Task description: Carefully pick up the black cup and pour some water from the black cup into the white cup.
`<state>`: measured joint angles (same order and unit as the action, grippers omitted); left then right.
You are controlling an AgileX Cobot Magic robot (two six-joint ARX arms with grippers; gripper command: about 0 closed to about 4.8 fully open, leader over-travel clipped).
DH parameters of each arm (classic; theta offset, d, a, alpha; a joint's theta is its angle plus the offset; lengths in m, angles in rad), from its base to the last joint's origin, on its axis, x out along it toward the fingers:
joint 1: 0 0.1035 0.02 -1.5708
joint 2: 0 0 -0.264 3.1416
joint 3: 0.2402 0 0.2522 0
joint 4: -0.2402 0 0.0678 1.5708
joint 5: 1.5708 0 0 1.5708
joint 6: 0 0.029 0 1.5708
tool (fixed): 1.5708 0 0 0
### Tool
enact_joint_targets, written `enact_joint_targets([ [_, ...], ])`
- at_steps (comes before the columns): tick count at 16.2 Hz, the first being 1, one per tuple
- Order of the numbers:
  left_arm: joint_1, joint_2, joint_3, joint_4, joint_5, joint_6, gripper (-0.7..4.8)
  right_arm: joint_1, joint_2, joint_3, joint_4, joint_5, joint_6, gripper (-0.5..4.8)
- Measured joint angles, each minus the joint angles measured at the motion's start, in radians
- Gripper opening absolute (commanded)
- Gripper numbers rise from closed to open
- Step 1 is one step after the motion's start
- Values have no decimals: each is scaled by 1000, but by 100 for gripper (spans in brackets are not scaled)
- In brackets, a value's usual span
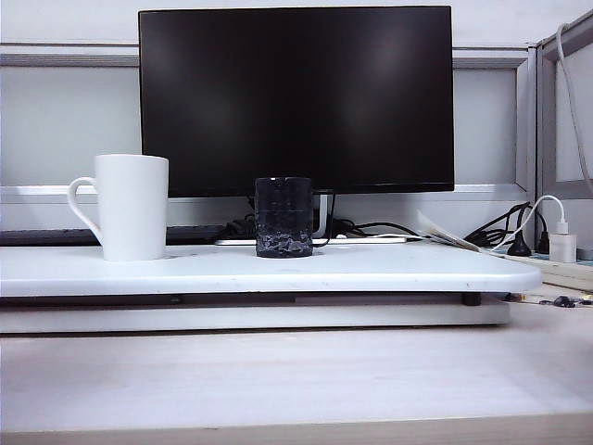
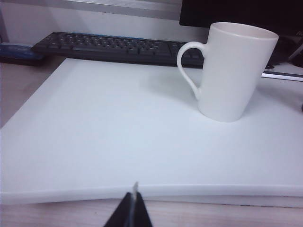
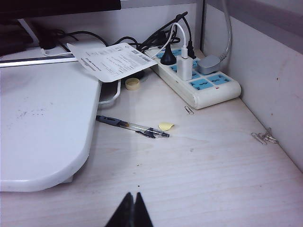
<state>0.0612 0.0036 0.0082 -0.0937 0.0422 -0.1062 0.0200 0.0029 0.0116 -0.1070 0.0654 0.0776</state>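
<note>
Exterior view: white cup [image 1: 133, 207] near platform's [image 1: 371, 271] left end, black cup [image 1: 283, 217] mid-platform, well apart. Left gripper [image 2: 133, 208] and right gripper [image 3: 133, 208] pinched together, empty, off platform's front edge.

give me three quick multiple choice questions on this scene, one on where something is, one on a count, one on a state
1. Where does the black cup stand relative to the white cup in the exterior view?
A. to its right on the white board
B. to its left on the white board
C. inside it

2. How many cups stand on the white board?
A. one
B. two
C. three

3. What state is the left hand in?
A. open around the white cup
B. shut on the black cup
C. shut, holding nothing

Answers:
1. A, the black cup is at the middle and the white cup at the left end.
2. B, only the white and black cups stand there.
3. C, its fingertips meet near the board's front edge, clear of the cups; the right hand is shut too, over the desk.
</note>
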Motion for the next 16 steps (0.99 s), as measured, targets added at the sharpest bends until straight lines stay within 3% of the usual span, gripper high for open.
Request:
enact_joint_targets([
  [4,0,0,0,-15,-1,1,-5,0,0,0,0,2,0,-5],
  [5,0,0,0,-15,-2,0,47,1,0,4,-2,0,0,-4],
  [6,0,0,15,-19,3,-50,153,2,2,64,-27,-25,0,18],
  [7,0,0,35,-22,12,-73,288,2,1,122,-19,-40,-1,109],
  [8,0,0,70,-22,33,-84,372,2,1,195,-15,-43,-6,219],
  [9,0,0,127,-16,63,-90,377,2,2,286,6,-42,-19,253],
  [11,0,3,262,40,94,-98,377,2,90,465,161,-43,-29,398],
  [12,0,37,335,98,99,-113,382,2,212,552,193,-57,-50,428],
  [13,0,94,389,146,103,-113,456,2,338,617,225,-99,-62,431],
  [15,0,297,481,223,187,-113,479,5,619,761,314,-253,-76,428],
  [16,-5,397,508,235,240,-113,479,22,706,804,333,-310,-74,386],
])
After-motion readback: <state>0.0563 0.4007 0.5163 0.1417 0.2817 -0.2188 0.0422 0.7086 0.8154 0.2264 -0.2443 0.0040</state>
